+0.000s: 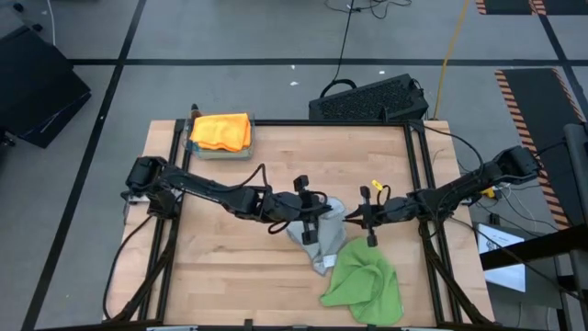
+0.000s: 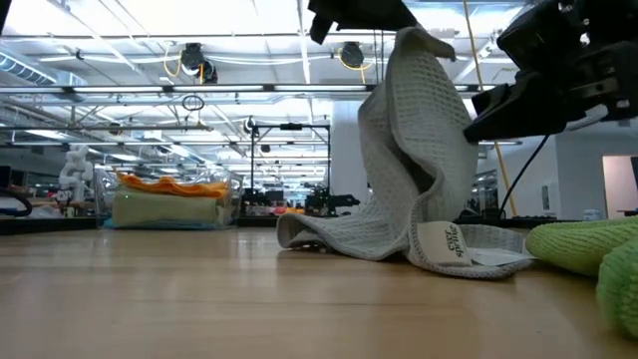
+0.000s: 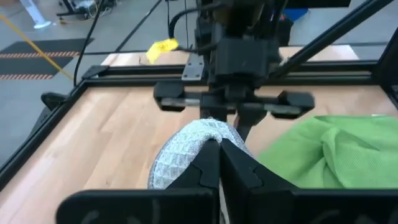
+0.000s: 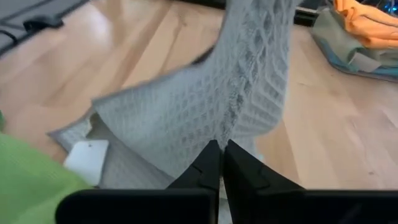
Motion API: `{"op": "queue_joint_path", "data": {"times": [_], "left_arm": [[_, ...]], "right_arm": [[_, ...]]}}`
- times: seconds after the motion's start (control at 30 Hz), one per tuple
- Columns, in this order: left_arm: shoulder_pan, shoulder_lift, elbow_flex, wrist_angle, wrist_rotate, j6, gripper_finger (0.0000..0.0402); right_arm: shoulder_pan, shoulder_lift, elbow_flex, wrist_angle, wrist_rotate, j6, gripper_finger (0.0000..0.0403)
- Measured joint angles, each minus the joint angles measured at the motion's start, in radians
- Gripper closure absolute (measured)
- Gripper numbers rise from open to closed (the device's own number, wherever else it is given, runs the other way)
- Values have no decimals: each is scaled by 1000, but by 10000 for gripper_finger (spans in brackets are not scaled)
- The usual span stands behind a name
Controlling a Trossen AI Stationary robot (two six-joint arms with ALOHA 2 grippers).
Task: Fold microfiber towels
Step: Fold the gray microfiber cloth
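Two grippers clamped on grey towel [image 2: 419, 179], hanging upright, lower end trailing on table [image 1: 230, 267]

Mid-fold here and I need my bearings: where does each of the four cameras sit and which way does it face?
High view: overhead, straight down on the table; both arms meet at the grey towel.
Low view: at tabletop height, looking level into the room; the grey towel hangs lifted, the arms come in from above.
Left wrist view: on the left arm, past the left gripper shut on the grey towel, facing the right arm.
Right wrist view: on the right arm, past the right gripper, shut on the grey towel.
All four share the grey towel and the bright green towel.
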Motion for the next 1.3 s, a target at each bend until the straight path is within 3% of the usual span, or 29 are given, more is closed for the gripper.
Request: {"op": "queue_joint_path", "data": {"times": [0.27, 0.43, 0.57, 0.7, 0.83, 0.93, 1.1, 1.2, 1.3], "left_arm": [[-1, -5, 0, 17, 57, 32, 389], [2, -18, 2, -25, -74, 30, 398], [25, -5, 1, -29, -80, -12, 390], [42, -2, 1, 27, -105, -74, 395], [62, 8, 0, 77, -109, -30, 394], [76, 6, 0, 116, -100, -25, 389], [77, 7, 0, 141, -87, 4, 398], [77, 7, 0, 149, -59, 11, 391], [75, 7, 0, 148, -50, 19, 388]], "right_arm": [[1, -2, -1, 12, -1, 67, 375], [0, -2, -1, -10, 3, 107, 344], [0, -3, -1, -14, 11, 142, 326], [24, 6, -1, -3, 148, 300, 297], [76, 28, 0, 131, 200, 414, 246], [113, 76, 0, 231, 282, 413, 206], [101, 206, 0, 322, 318, 416, 158], [84, 293, 0, 324, 305, 418, 146], [78, 368, 5, 325, 222, 423, 148]]}}
